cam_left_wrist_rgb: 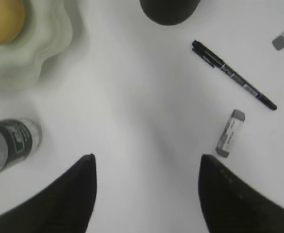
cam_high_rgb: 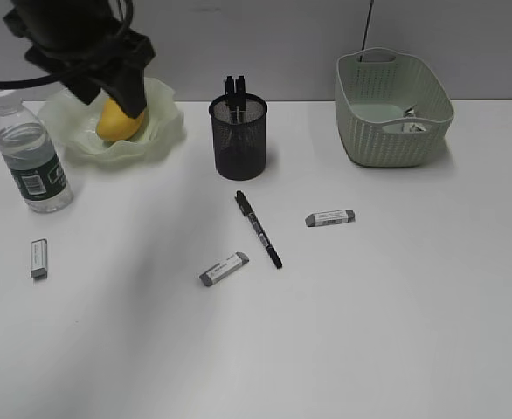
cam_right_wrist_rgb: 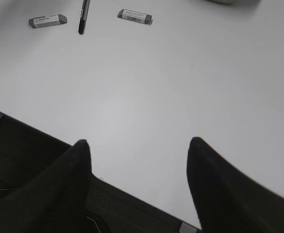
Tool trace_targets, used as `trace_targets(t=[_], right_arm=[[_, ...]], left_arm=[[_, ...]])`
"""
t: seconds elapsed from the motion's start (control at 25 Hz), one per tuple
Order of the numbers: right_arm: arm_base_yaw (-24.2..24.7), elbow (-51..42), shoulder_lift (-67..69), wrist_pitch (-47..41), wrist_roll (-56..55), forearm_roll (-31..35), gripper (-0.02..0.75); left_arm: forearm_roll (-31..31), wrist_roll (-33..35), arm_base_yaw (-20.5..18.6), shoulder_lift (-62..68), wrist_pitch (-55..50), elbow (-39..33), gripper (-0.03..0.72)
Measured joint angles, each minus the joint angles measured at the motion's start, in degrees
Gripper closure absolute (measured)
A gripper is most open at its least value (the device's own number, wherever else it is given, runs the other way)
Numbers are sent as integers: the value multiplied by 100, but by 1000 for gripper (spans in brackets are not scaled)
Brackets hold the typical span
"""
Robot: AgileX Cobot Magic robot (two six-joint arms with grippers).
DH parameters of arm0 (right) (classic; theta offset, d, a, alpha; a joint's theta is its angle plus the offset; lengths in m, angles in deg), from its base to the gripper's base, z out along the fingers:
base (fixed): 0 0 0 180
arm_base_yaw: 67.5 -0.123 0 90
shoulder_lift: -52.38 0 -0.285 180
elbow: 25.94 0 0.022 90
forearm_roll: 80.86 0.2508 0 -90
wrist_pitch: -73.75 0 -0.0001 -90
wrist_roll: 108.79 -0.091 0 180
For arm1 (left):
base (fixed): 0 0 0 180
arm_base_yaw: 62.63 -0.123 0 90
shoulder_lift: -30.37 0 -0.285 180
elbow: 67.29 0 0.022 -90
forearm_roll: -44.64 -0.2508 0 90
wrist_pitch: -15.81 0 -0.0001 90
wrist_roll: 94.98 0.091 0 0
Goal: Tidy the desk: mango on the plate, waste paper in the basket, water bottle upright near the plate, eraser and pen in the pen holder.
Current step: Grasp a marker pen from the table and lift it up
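Note:
The mango lies in the wavy green plate at the back left; it also shows in the left wrist view. My left gripper hangs high over the desk in front of the plate, open and empty. The water bottle stands upright left of the plate. The waste paper lies inside the basket. The black pen lies on the desk in front of the pen holder. Erasers lie at the middle, right and left. My right gripper is open and empty over the desk's front edge.
A black object sticks up out of the pen holder. The right wrist view shows the pen, two erasers and the dark floor beyond the desk edge.

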Motion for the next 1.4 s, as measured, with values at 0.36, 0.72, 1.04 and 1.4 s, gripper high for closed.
trace_targets(t=[0.36, 0.72, 1.04, 1.4], right_arm=[[0, 0, 0, 0, 0, 0, 244], [0, 0, 0, 0, 0, 0, 244], [0, -1, 0, 0, 0, 0, 244], [0, -19, 0, 19, 0, 0, 244]], left_arm=[[356, -25, -945, -2003, 905, -2716, 185], [374, -65, -1931, -4541, 1599, -4889, 186], [385, -65, -1986, -7080, 1735, -5887, 186], [398, -65, -1986, -9060, 1455, -6397, 188]])
